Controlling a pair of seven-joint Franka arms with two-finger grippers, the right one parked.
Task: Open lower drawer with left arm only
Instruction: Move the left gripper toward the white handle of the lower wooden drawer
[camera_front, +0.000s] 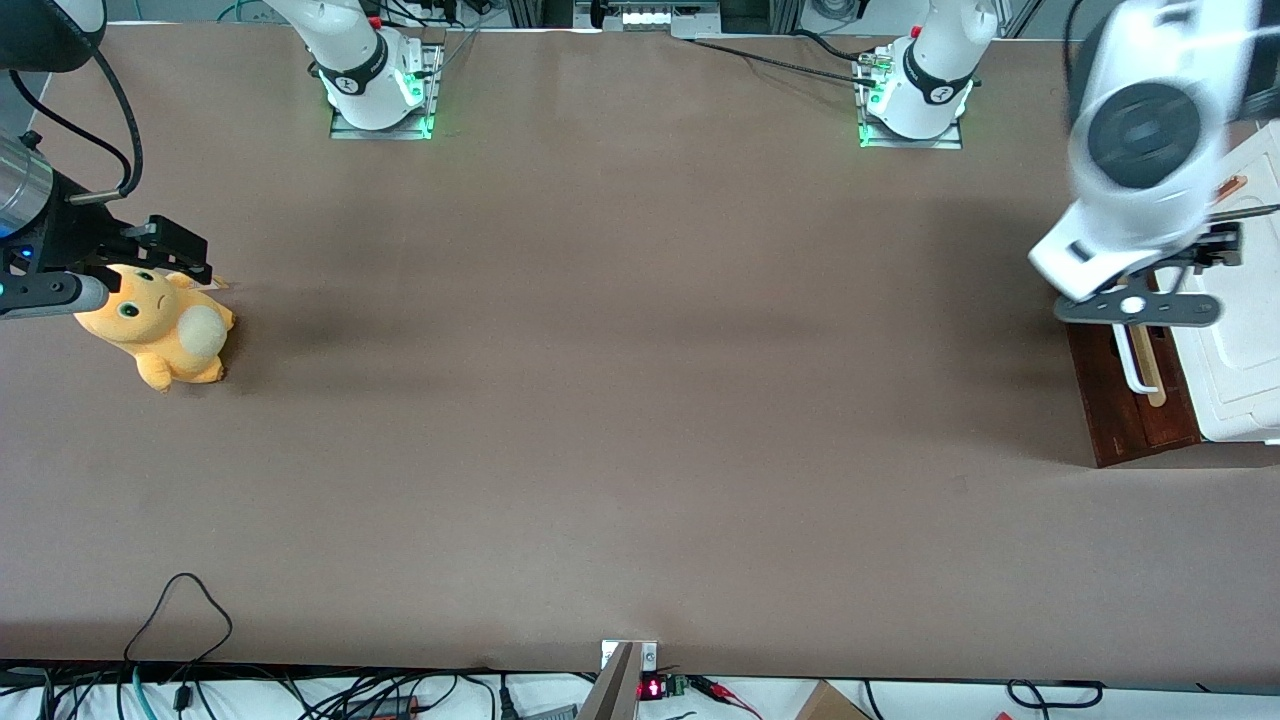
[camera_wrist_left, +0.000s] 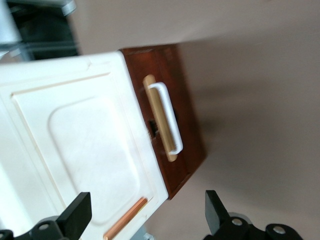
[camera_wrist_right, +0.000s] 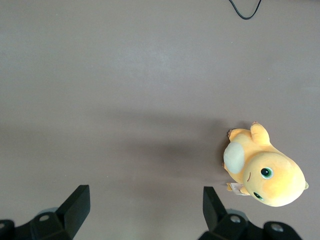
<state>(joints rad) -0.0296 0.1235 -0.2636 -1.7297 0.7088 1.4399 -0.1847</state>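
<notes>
The left arm (camera_front: 1150, 140) is hanging over the white cabinet (camera_wrist_left: 75, 145) at the working arm's end of the surface (camera_front: 620, 400). Its tool (camera_wrist_left: 145, 220) is hovering above the cabinet top, fingers (camera_wrist_left: 216, 212) spread wide and gripping nothing, clear of the handle (camera_wrist_left: 167, 117). The lower drawer (camera_front: 1125, 400) is sitting at the cabinet's base, its reddish-brown front facing the open surface, the white bar handle untouched.

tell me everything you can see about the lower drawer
The lower drawer has a dark reddish-brown, glossy wood front carrying a white U-shaped bar handle on a pale wood strip. It sits below the white cabinet top, at the working arm's end of the table, and looks shut or nearly so; no interior shows. Nothing touches it: the gripper hangs open above the cabinet, apart from the handle.
</notes>
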